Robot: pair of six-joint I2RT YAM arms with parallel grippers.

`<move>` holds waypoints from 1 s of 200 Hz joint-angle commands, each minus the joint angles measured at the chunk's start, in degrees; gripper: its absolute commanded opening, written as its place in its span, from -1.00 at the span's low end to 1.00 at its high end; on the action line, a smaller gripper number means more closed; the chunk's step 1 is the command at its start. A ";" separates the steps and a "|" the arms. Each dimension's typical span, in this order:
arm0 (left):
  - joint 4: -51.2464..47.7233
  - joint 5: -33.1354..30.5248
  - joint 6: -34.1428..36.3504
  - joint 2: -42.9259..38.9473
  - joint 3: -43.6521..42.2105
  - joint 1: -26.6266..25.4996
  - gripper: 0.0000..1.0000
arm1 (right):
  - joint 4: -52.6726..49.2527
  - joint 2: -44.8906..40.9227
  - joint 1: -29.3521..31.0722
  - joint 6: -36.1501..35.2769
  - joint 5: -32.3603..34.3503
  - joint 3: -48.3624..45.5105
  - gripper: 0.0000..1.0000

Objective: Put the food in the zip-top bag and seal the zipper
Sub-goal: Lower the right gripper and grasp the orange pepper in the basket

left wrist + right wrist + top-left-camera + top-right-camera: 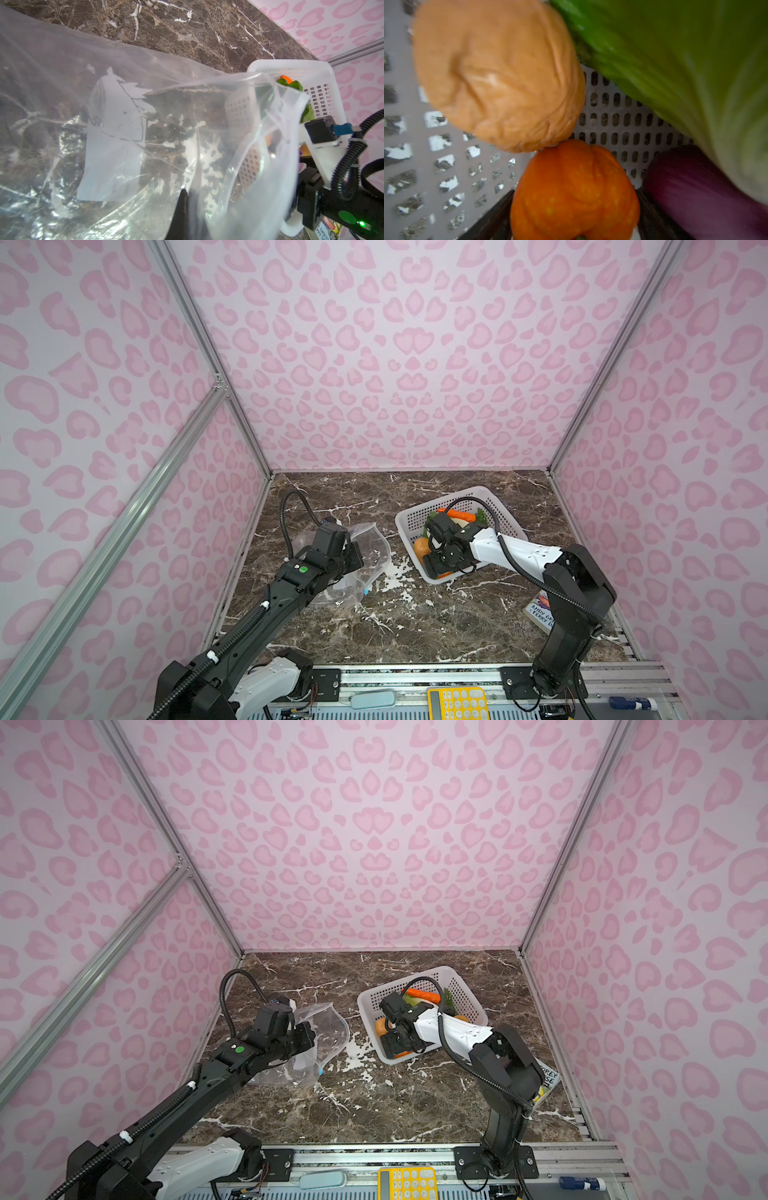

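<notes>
Orange pumpkin (575,193), purple onion (695,199), white basket (612,128).

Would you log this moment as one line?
left hand: shut on clear plastic bag; right hand: open around small orange toy pumpkin

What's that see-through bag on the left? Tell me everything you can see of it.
The bag is clear, crinkly thin plastic with a white printed patch and a small blue tab at its closure strip. It lies crumpled on the marble table, just left of the basket. Its mouth gapes open toward the basket, with one edge lifted and pinched in the shut left gripper. No food shows inside.
</notes>
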 commanded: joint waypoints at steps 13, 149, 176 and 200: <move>0.24 -0.26 -0.02 -0.35 -0.10 0.05 -0.94 | -1.17 1.06 0.02 1.35 2.90 0.05 0.64; 0.31 0.12 -0.37 -0.79 0.30 0.04 -0.94 | 1.34 -7.93 -3.84 3.25 -6.14 -1.18 0.12; 0.58 0.36 -0.37 -0.79 0.21 0.05 -0.94 | 3.15 -12.15 -5.98 3.89 -10.27 -2.33 0.06; 0.66 0.58 -0.44 -0.79 0.20 0.05 -0.94 | 5.66 -15.04 -8.55 5.01 -14.41 -4.17 0.02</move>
